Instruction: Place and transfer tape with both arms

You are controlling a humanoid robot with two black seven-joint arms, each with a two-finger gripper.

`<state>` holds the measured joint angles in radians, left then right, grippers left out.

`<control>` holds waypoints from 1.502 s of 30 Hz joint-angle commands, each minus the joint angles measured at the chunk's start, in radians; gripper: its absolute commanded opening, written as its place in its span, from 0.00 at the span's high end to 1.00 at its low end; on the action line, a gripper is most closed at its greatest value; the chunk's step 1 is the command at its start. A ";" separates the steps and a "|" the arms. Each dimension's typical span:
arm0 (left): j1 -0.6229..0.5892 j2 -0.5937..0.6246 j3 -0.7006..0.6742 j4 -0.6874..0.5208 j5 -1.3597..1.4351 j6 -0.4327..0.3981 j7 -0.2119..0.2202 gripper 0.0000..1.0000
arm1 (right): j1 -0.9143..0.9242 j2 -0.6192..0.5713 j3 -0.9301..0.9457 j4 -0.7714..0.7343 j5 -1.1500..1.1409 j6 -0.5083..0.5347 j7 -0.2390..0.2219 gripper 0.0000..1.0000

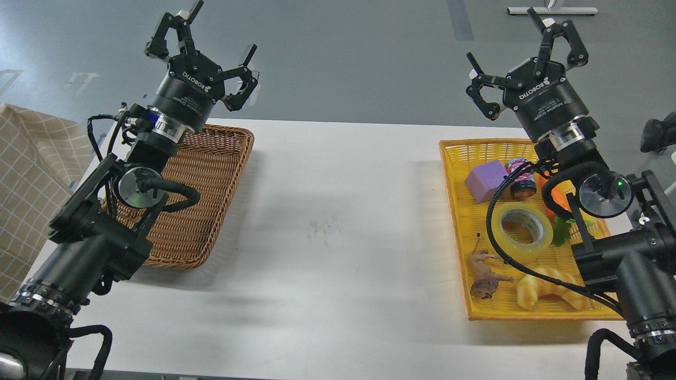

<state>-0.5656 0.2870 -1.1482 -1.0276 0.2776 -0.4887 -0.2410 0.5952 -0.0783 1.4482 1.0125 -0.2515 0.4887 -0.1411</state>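
The tape (520, 231), a translucent yellow roll with a grey-white core, lies flat in the yellow basket (455, 211) at the right of the white table. My right gripper (520, 58) is raised above the basket's far end, fingers spread open and holding nothing. At the left, above the far edge of the brown wicker basket (211, 195), my left gripper (208, 50) is also held high, open and empty. Both grippers are well clear of the tape. The right arm's cable crosses in front of the tape.
The yellow basket also holds a purple block (486, 180), a small dark jar (522, 179), an orange-and-green toy, a brown animal figure (485, 274) and a croissant toy (549, 287). A checked cloth (26, 179) hangs at the far left. The white table (338, 221) spans between the baskets.
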 commanded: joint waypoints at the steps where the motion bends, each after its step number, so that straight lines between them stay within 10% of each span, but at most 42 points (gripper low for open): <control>1: 0.006 0.000 0.001 0.004 0.002 0.000 0.000 0.02 | -0.001 0.000 0.001 0.001 0.000 0.000 0.000 0.00; 45: 0.004 -0.003 -0.002 0.003 0.018 0.000 -0.006 0.02 | -0.002 0.000 -0.020 0.018 0.001 0.000 -0.002 0.00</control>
<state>-0.5622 0.2862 -1.1520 -1.0248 0.2934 -0.4887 -0.2469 0.5905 -0.0779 1.4309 1.0313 -0.2499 0.4887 -0.1425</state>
